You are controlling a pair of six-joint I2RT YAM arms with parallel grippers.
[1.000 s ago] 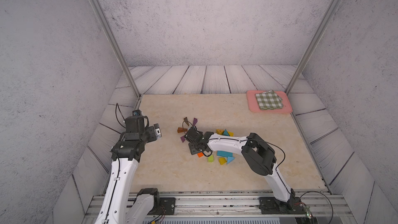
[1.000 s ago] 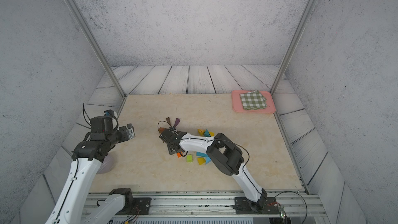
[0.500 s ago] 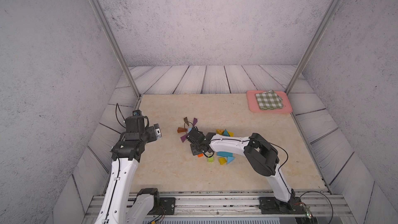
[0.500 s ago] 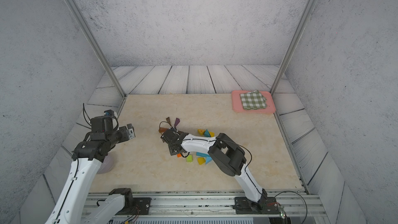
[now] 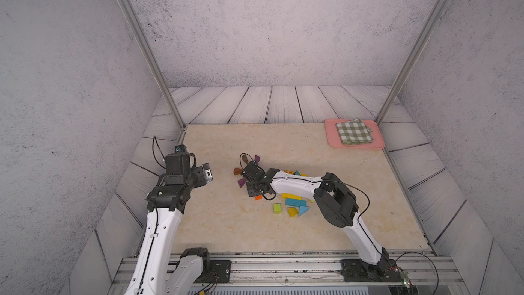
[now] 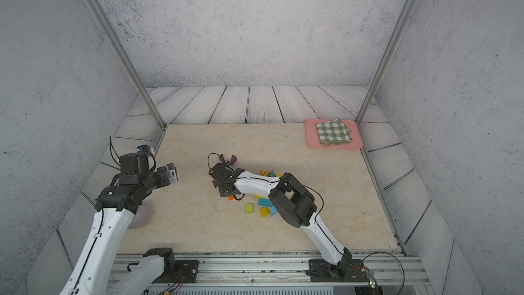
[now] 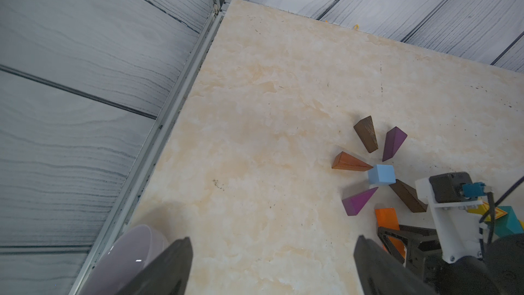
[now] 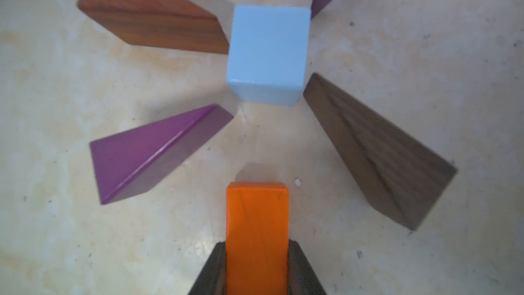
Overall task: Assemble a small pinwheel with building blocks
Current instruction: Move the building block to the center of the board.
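Right gripper (image 8: 257,251) tight on orange bar (image 8: 256,214), left gripper (image 7: 272,241) wide apart, above beige marbled tabletop (image 5: 226,222), grey speckled walls (image 5: 269,24).

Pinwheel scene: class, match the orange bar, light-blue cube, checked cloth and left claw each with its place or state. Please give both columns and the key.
Things:
1. orange bar
2. light-blue cube
3. checked cloth
4. left claw

Places or states:
a. on the pink tray
b. open, holding nothing
c. gripped in the right claw
d. wedges fanned around it

Pairs: 1-c, 2-d, 3-a, 4-b
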